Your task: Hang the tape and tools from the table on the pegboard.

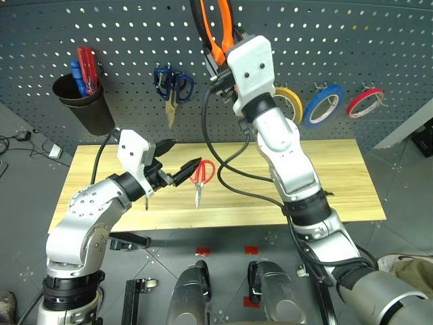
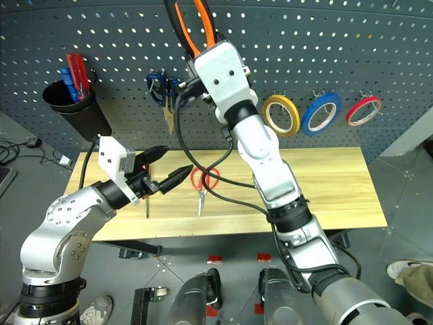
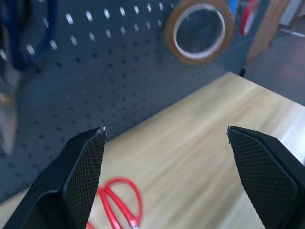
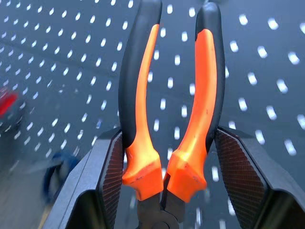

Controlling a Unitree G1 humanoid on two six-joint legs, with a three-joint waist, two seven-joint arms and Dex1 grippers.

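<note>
Pliers (image 1: 215, 27): held at the top centre of the frame, before the pegboard (image 1: 379, 40), orange-and-black handles upward; judged heavy, rigid, pivot-loose.
Right claw (image 4: 164, 191): clamped on the pliers near the pivot, below the handle flare; the rubber sleeves are judged grippy.
Left claw (image 1: 181, 162): fingers spread wide, nothing held, left of centre above the tabletop (image 1: 338, 183).
Red-handled scissors (image 1: 201, 177): flat on the tabletop, mid-frame; judged light, stiff, best taken at the loops.
Screwdriver (image 2: 147, 203): partly hidden below the left claw; judged slim, prone to roll.
Blue tape (image 1: 322, 105): already hung on the pegboard, upper right.
</note>
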